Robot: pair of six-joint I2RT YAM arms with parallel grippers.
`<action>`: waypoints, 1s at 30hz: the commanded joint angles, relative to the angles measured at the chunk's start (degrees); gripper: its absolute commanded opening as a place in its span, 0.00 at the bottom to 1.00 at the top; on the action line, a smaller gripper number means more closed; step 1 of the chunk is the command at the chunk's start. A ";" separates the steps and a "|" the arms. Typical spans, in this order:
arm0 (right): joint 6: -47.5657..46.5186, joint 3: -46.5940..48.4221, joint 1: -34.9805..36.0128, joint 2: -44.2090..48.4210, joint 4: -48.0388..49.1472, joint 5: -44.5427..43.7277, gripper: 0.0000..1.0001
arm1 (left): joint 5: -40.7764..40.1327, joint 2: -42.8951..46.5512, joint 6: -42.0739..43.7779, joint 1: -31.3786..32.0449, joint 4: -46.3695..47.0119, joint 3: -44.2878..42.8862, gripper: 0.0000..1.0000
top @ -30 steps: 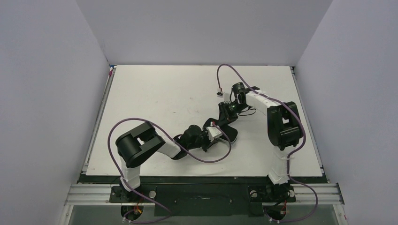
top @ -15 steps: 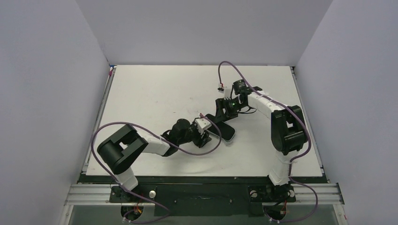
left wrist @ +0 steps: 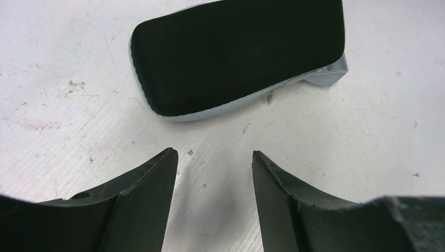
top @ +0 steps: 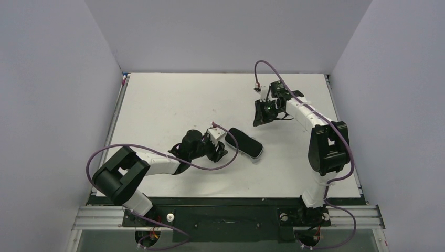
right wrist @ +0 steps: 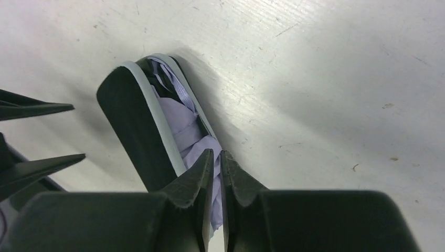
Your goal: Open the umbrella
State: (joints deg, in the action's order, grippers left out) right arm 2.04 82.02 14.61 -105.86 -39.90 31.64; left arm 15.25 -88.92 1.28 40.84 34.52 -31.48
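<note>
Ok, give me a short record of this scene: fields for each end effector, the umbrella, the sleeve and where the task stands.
sleeve: black with grey rim, lying flat on the table
umbrella: folded, lavender fabric showing at the sleeve's open side
left end effector: open, empty, just short of the sleeve, not touching it
right end effector: shut, empty, above the table, clear of the umbrella and sleeve
status: umbrella not yet open

desk (top: 173, 100) was white, scuffed, speckled | left wall (top: 52, 105), back wall (top: 225, 31), right wall (top: 399, 105) were plain pale grey | aluminium rail (top: 231, 214) ran along near edge | light was even
</note>
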 commanded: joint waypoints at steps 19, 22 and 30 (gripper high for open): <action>-14.05 -1.58 13.27 5.75 -9.41 1.46 0.41 | 0.15 8.35 -3.48 -4.16 -1.95 3.15 0.56; -12.06 0.00 11.41 5.58 -8.98 2.57 0.40 | -0.38 8.85 -3.28 -4.17 -1.92 3.78 0.56; -10.10 4.16 4.97 -0.68 -5.45 -3.92 0.18 | -0.96 9.24 -2.31 -4.42 -2.57 3.99 0.56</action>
State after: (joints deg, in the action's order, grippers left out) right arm -8.43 83.90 20.82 -103.98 -48.31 32.16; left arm 14.76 -81.47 -1.28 36.95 31.35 -27.35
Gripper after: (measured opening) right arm 0.214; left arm 0.560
